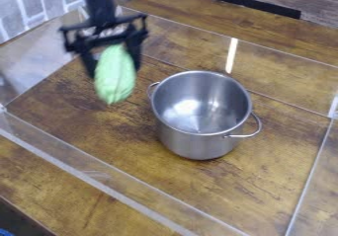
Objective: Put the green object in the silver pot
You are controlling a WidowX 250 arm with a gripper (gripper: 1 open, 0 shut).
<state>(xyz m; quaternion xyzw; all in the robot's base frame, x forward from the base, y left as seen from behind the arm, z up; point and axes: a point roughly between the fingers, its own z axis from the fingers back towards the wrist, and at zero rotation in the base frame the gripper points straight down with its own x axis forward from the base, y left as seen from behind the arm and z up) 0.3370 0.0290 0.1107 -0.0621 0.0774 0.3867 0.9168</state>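
Observation:
The green object (115,74), a light green bumpy oval vegetable, hangs in the air to the left of the silver pot (201,113). My gripper (111,44) is shut on its upper end, with black fingers on either side, and points nearly straight down. The vegetable's lower tip is about level with the pot's rim and apart from it. The round shiny steel pot stands upright on the wooden table, nothing showing inside it, with a small loop handle at its right. The picture is motion-blurred around the arm.
Clear plastic walls (79,166) ring the wooden table (251,191), low at the front and left, taller at the back. A dark strip (258,4) lies along the far edge.

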